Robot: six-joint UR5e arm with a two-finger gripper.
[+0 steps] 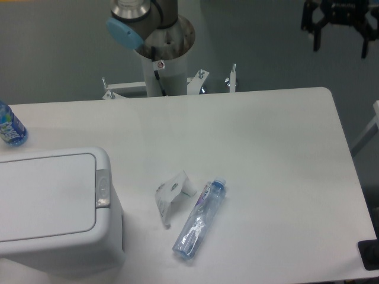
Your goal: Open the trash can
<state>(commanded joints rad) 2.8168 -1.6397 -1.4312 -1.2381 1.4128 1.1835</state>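
Note:
The trash can (56, 251) is a large white boxy bin at the table's front left. Its flat lid (44, 198) lies shut, with a small grey push-button latch (102, 189) on its right edge. My black gripper (341, 46) hangs high at the top right, above and beyond the table's far right corner, far from the bin. Its fingers (317, 40) stand wide apart with nothing between them.
A clear plastic bottle (200, 220) lies on its side right of the bin, beside a crumpled white piece (173, 195). A blue-labelled bottle (9, 127) stands at the left edge. The arm's base (163, 59) is at the back. A black object (370, 254) sits at the front right corner.

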